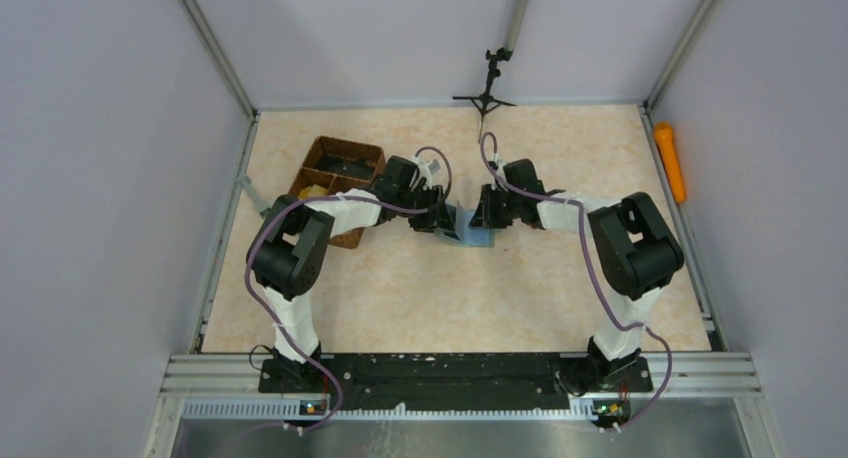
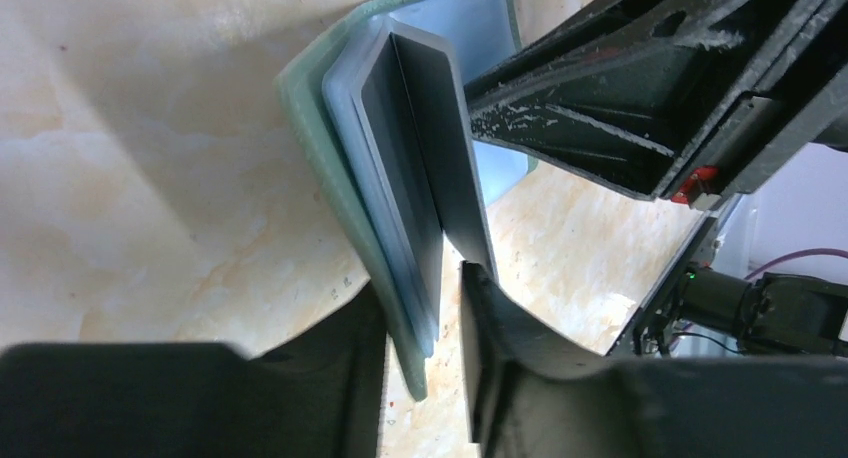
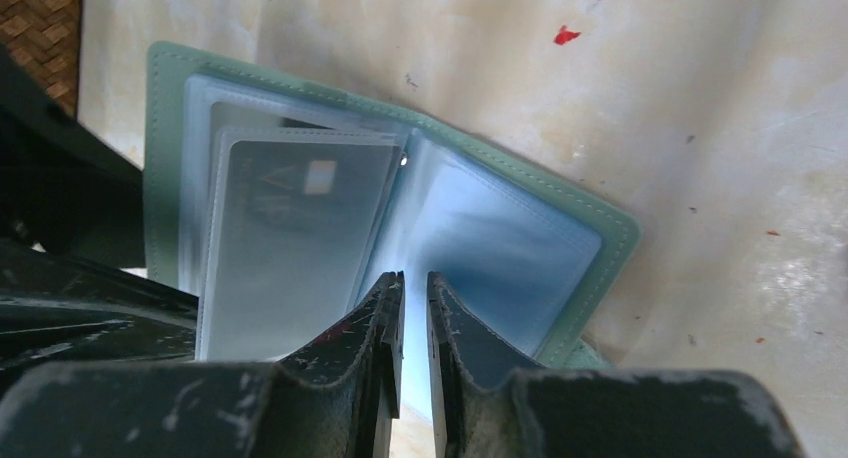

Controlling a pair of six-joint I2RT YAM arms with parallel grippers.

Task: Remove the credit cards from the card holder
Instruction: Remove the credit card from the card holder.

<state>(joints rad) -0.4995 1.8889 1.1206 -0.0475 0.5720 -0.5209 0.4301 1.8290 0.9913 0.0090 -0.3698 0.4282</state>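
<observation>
Reaching in from the far side, the right claw (image 3: 415,290) has its fingers drawn almost together over what looks like one of the clear sleeves (image 3: 480,228) of the card holder (image 3: 618,240), but there is nothing gripped between them. Just left of its fingertips sits a grey credit card (image 3: 290,238) with a chip, tucked inside a sleeve, close enough that the sleeve's lower edge reaches down beside the finger.

Opposite it, the left claw (image 2: 422,290) stands with its fingers apart and clamps nothing. The stack of sleeves and the green cover run edge-on straight out ahead of it, with their near end sitting in the gap between the two fingers, closer to the left-hand one.

That is the relation the next move turns on, as I judge it: the card's long axis points directly away from the left claw, so this arm is the nearer and better lined up. It would need to close on the card's near edge alone and draw back along that axis once the right claw holds the holder fast
</observation>
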